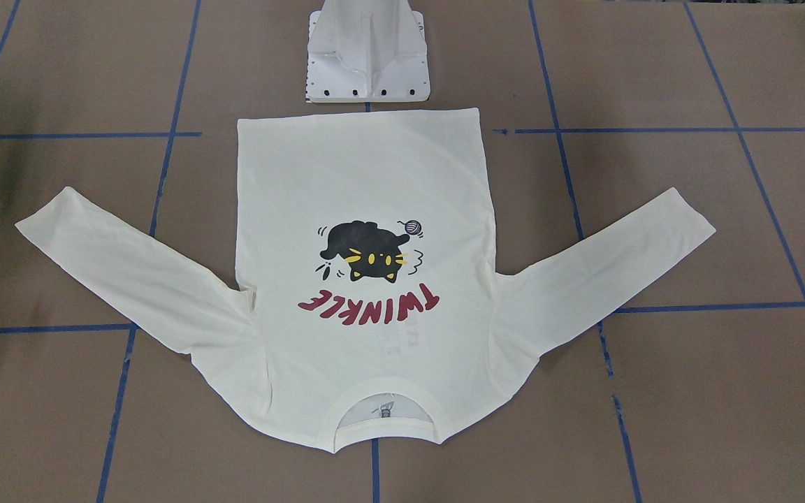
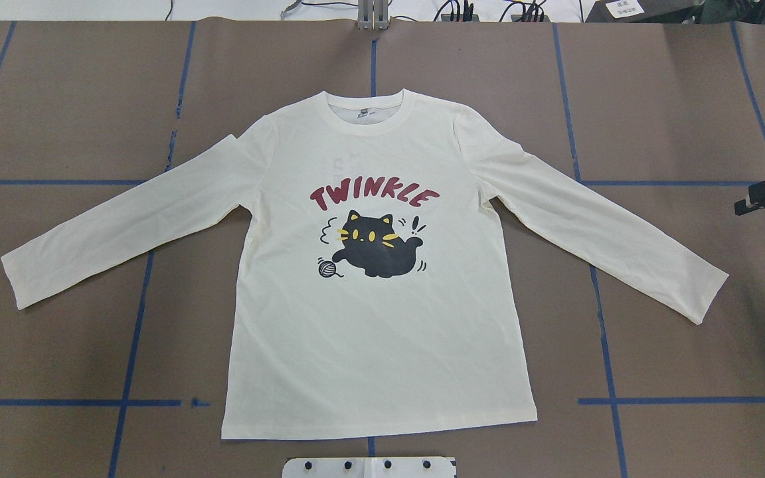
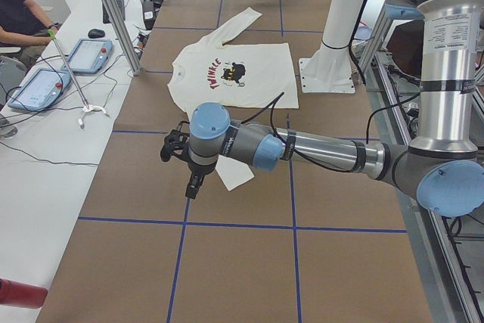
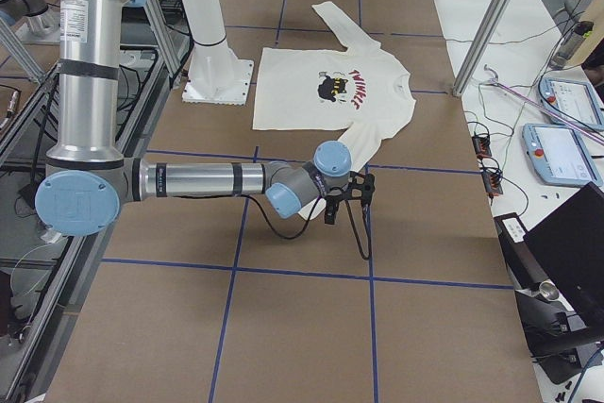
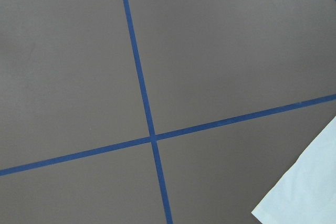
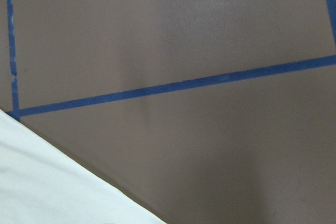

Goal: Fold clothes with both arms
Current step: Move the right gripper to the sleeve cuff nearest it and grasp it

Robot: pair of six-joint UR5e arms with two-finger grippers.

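The cream long-sleeved T-shirt [image 2: 382, 332] lies flat on the brown table, cat print and red "TWINKLE" facing up, both sleeves spread out to the sides. Its collar is on the far side from the robot's base [image 1: 367, 63]. My right gripper [image 2: 762, 207] hovers just beyond the right sleeve cuff [image 2: 701, 292], fingers apart and empty. It also shows in the exterior right view [image 4: 347, 209]. My left gripper [image 3: 178, 172] shows only in the exterior left view, above the left cuff; it is open. Each wrist view shows only a sleeve edge [image 5: 304, 192] [image 6: 47, 182].
Blue tape lines [image 2: 133, 332] grid the table. The white pedestal [image 2: 369, 467] stands just behind the shirt's hem. Aluminium posts [image 3: 113, 17] and an operators' desk with tablets [image 3: 45, 85] run along the far side.
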